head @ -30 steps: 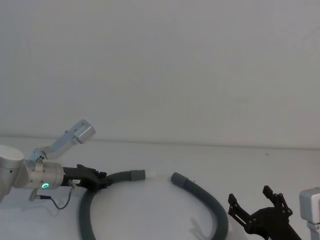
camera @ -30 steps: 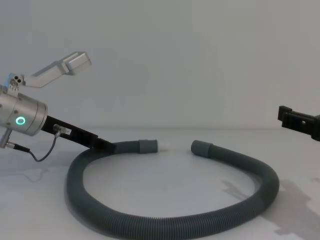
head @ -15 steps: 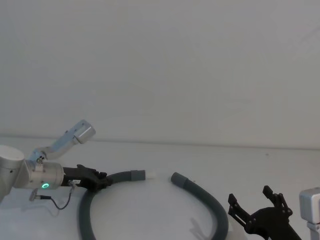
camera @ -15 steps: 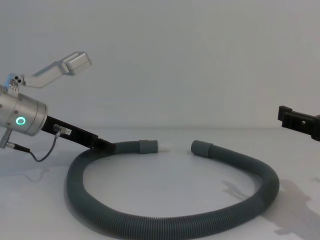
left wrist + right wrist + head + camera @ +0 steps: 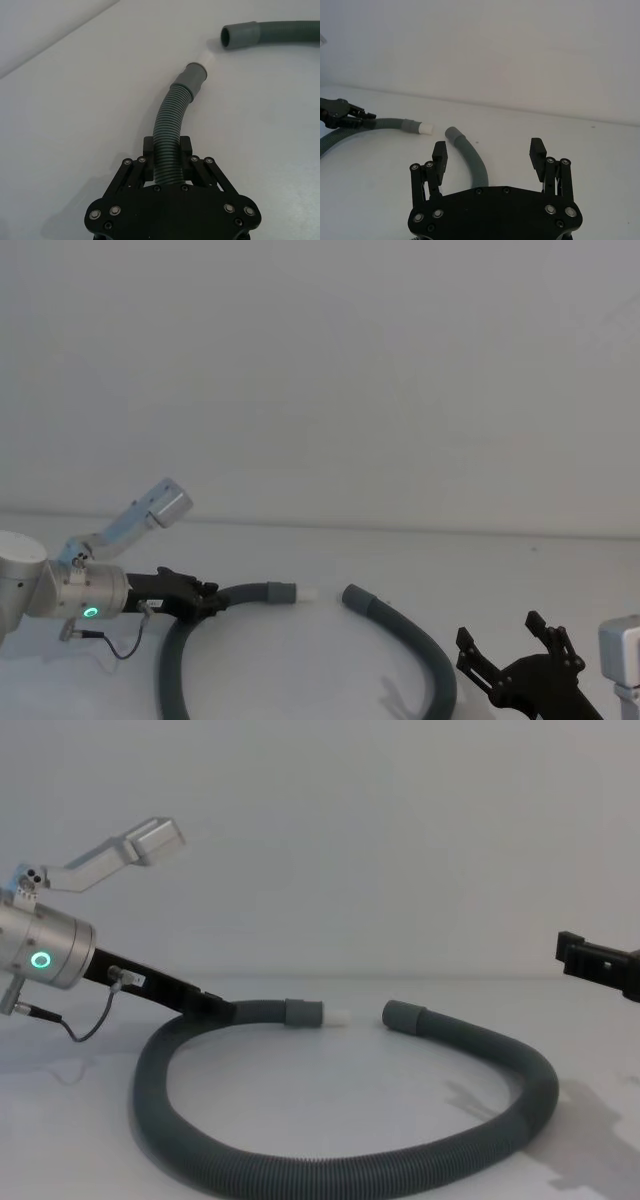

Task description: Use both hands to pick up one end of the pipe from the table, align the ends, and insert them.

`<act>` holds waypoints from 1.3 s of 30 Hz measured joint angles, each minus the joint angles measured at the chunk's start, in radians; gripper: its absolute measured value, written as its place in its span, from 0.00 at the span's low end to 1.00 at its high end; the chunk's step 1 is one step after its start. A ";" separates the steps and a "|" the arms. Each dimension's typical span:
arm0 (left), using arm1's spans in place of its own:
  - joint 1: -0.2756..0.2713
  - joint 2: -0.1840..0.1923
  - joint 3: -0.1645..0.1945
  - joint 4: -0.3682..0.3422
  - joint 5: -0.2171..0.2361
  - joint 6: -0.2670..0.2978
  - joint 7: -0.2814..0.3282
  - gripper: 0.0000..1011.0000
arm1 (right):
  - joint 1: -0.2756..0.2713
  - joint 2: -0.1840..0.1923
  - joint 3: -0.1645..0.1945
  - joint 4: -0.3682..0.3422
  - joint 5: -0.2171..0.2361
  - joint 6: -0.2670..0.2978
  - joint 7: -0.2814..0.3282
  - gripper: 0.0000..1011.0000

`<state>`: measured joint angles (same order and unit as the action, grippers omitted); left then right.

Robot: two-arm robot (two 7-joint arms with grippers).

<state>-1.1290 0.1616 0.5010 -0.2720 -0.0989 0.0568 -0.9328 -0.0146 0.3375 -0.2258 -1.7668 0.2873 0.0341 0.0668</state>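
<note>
A: Where's the left gripper (image 5: 167, 150)?
B: Low over the table (image 5: 300, 670), on the robot's left side. Its fingers (image 5: 148, 148) are squeezed on the pipe (image 5: 330, 1170), one on each side, a bit back from the cuff w/ the white tip (image 5: 285, 592).
A: & that cuff?
B: It points at the plain cuff (image 5: 357, 597). They're near, not touching, w/ a small gap btwn them.
A: Rest of the pipe?
B: It lies on the table in a big loop that bends round toward the robot.
A: Right gripper (image 5: 489, 150)?
B: Up off the table on the right, near the pipe's right bend. Its fingers are wide apart. It holds nothing & touches nothing.
</note>
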 joint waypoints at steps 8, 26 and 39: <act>0.071 0.043 -0.003 -0.159 -0.018 0.033 -0.014 0.27 | 0.000 0.000 0.000 0.000 0.000 0.000 0.000 0.99; 0.158 0.098 -0.005 -0.347 -0.039 0.079 -0.016 0.27 | 0.000 0.000 0.000 0.000 0.000 0.000 0.000 0.99; 0.177 0.110 -0.005 -0.386 -0.043 0.089 -0.015 0.27 | 0.000 0.000 0.000 0.000 0.000 0.000 0.000 0.99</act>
<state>-0.9525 0.2714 0.4960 -0.6585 -0.1419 0.1457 -0.9474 -0.0146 0.3374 -0.2258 -1.7668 0.2874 0.0340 0.0668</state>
